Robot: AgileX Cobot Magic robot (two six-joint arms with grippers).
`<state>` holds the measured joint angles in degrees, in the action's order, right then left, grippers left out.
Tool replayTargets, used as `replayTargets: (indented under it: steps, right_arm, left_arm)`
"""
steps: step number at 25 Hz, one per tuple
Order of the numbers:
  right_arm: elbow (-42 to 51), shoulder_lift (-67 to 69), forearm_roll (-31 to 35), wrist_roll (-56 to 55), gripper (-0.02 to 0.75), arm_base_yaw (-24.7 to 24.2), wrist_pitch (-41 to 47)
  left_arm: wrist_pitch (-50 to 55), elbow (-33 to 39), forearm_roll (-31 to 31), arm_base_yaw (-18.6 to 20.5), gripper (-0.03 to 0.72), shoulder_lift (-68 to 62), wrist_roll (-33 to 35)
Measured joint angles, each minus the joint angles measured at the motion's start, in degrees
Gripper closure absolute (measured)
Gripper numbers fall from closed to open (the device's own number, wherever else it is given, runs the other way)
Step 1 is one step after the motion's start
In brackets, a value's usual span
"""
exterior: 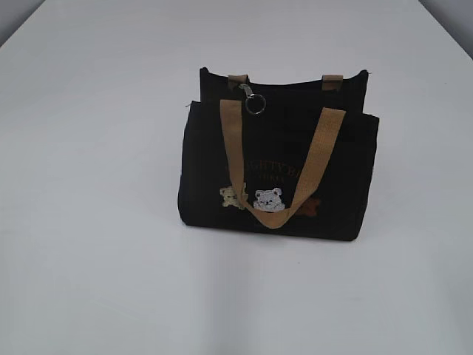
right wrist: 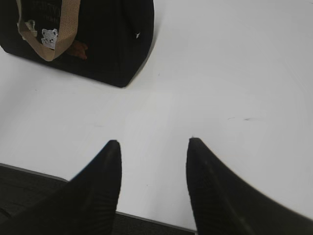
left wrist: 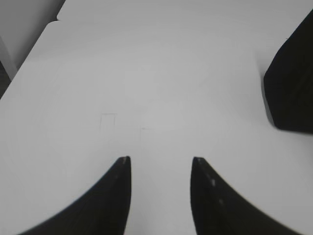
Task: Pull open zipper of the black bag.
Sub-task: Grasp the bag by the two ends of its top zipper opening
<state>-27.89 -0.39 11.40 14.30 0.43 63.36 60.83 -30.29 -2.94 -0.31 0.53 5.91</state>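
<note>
The black bag stands upright in the middle of the white table, with a tan handle hanging down its front over three bear patches. At the top left of the bag the zipper pull with its round silver ring hangs just below the rim. Neither arm shows in the exterior view. In the left wrist view my left gripper is open over bare table, with a corner of the bag far to its right. My right gripper is open and empty near the table's front edge, the bag lying off at the upper left.
The white table spreads wide on all sides of the bag. Its front edge runs just below my right gripper, with dark floor beyond. A far table edge shows at the left wrist view's upper left corner.
</note>
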Motion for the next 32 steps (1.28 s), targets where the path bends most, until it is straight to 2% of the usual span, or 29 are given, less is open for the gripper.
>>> replayTargets:
  steps: [18, 21, 23, 25, 28, 31, 32]
  right_arm:
    - [0.0, 0.0, 0.0, 0.0, 0.391, 0.0, 0.0]
    - [0.0, 0.0, 0.0, 0.0, 0.391, 0.0, 0.0]
    - [0.0, 0.0, 0.0, 0.0, 0.391, 0.0, 0.0]
    - [0.0, 0.0, 0.0, 0.0, 0.391, 0.0, 0.0]
    - [0.0, 0.0, 0.0, 0.0, 0.391, 0.0, 0.0]
    - [0.0, 0.0, 0.0, 0.0, 0.391, 0.0, 0.0]
    - [0.0, 0.0, 0.0, 0.0, 0.391, 0.0, 0.0]
  left_arm:
    - [0.0, 0.0, 0.0, 0.0, 0.379, 0.0, 0.0]
    - [-0.2, -0.1, -1.9, 0.0, 0.381, -0.2, 0.0]
    - [-3.6, -0.7, -6.3, 0.0, 0.386, -2.5, 2.0]
    - [-12.8, -0.7, -16.4, 0.0, 0.388, -7.9, 11.3]
    - [-25.2, 0.7, -42.4, 0.0, 0.388, -23.6, 38.5]
    - [-27.0, 1.0, -74.1, 0.0, 0.388, -42.9, 77.9]
    - [-25.7, 1.0, -81.7, 0.0, 0.388, -49.6, 88.7]
